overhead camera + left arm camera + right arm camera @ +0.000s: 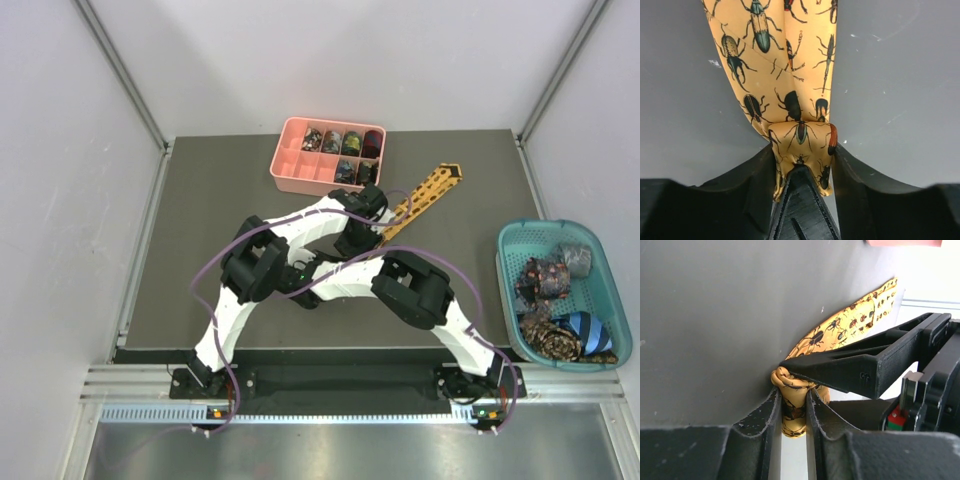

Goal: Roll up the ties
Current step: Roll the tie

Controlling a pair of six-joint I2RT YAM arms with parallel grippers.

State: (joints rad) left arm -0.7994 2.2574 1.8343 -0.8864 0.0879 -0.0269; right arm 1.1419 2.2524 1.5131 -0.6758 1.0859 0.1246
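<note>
The golden-yellow tie [432, 188], printed with dark beetles, lies diagonally on the dark mat, its wide end at the far right. Both grippers meet at its narrow end. In the left wrist view the tie [775, 60] runs away from me and its end is bunched into a small coil between my left gripper [802, 147] fingers, which touch it on both sides. My right gripper [792, 400] is shut on the same coil [792, 390] from the side. In the top view the left gripper [368, 203] [352, 238] is just beyond the right gripper.
A pink compartment tray [290, 170] with several rolled ties [345, 143] stands at the back of the mat. A teal basket [505, 260] at the right holds loose dark floral [548, 275] and blue striped [582, 326] ties. White walls enclose the table.
</note>
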